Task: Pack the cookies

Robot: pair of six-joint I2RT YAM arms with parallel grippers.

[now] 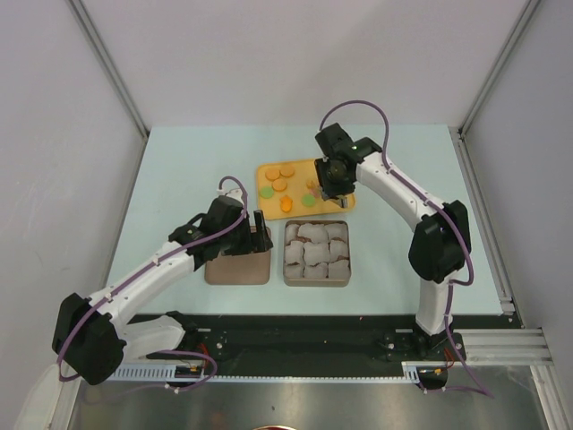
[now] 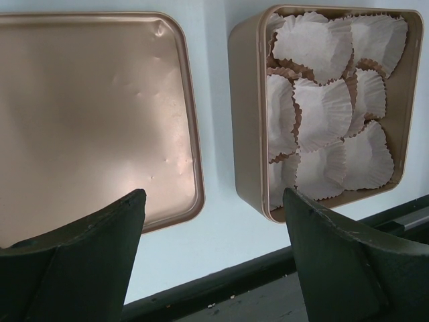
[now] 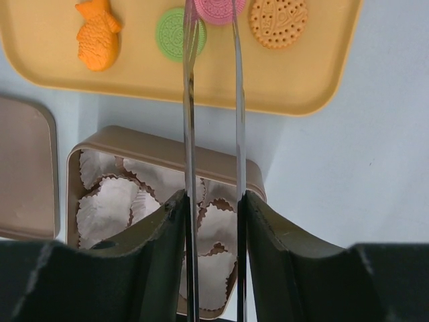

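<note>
The cookies lie on a yellow tray [image 1: 304,186]: round orange ones [image 1: 279,175] at its left, and in the right wrist view an orange fish shape [image 3: 97,37], a green disc [image 3: 175,33], a pink disc [image 3: 218,8] and an orange biscuit [image 3: 278,20]. My right gripper [image 3: 214,198] is shut on metal tongs [image 3: 190,100]. The two blades reach to either side of the pink cookie; their tips run off the frame. My left gripper [image 2: 213,198] hangs open and empty between the lid and the tin.
A gold tin [image 2: 248,134] lined with white paper cups [image 2: 322,107] stands in front of the tray. Its lid [image 2: 94,114] lies upside down to the left. The black table edge rail [image 2: 221,282] runs along the front of the table.
</note>
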